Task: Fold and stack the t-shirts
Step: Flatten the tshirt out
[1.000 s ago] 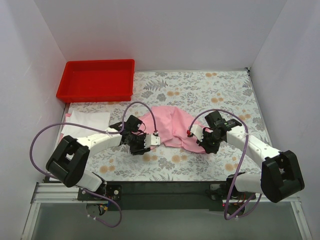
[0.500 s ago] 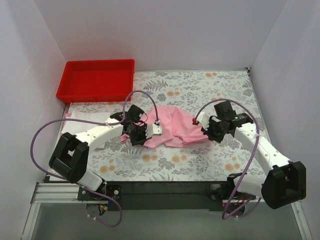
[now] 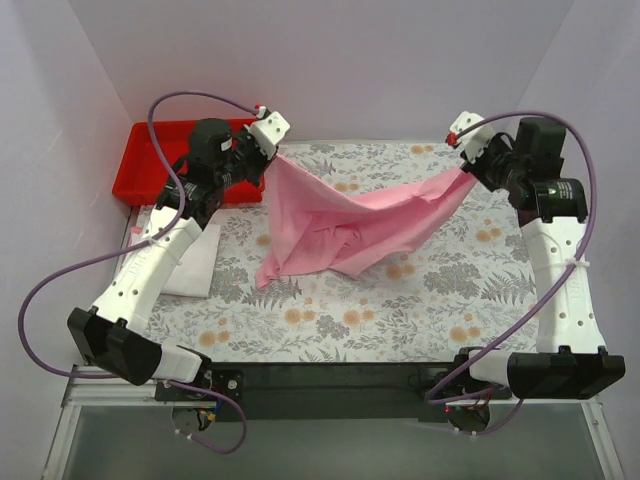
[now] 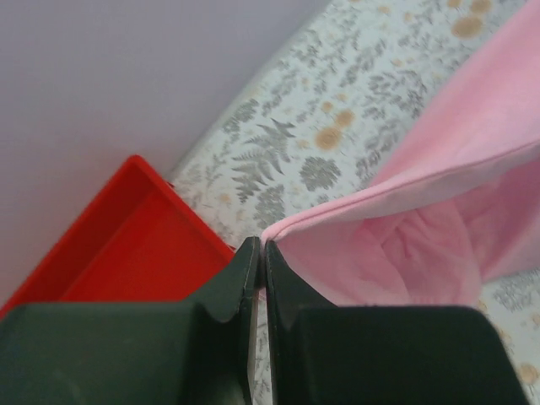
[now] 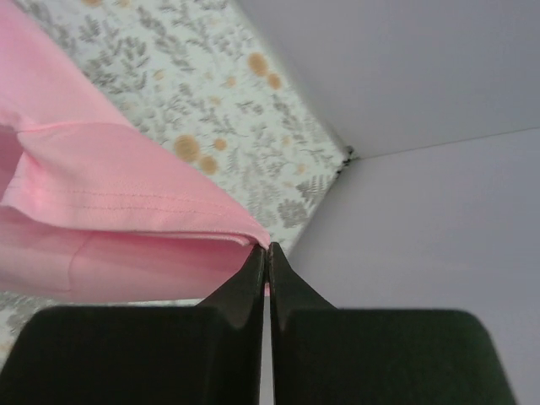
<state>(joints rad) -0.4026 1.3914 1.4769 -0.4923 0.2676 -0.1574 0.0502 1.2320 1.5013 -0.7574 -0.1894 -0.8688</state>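
A light pink t-shirt [image 3: 345, 215] hangs stretched between my two grippers above the floral tablecloth, its lower part sagging onto the cloth. My left gripper [image 3: 277, 152] is shut on its left corner, high at the back left near the red tray. My right gripper [image 3: 470, 172] is shut on its right corner at the back right. The left wrist view shows the pink shirt [image 4: 422, 219] pinched at the left gripper [image 4: 260, 246]. The right wrist view shows its hemmed edge [image 5: 126, 202] pinched at the right gripper [image 5: 268, 250]. A folded white t-shirt [image 3: 190, 262] lies at the left.
A red plastic tray [image 3: 160, 165] stands at the back left, partly behind my left arm; it also shows in the left wrist view [image 4: 126, 245]. The floral grey tablecloth [image 3: 430, 290] covers the table. White walls close in on the left, back and right.
Both grippers have lifted the pink shirt off the table and pulled apart toward the back corners, stretching it out. The white shirt at the left has not moved.
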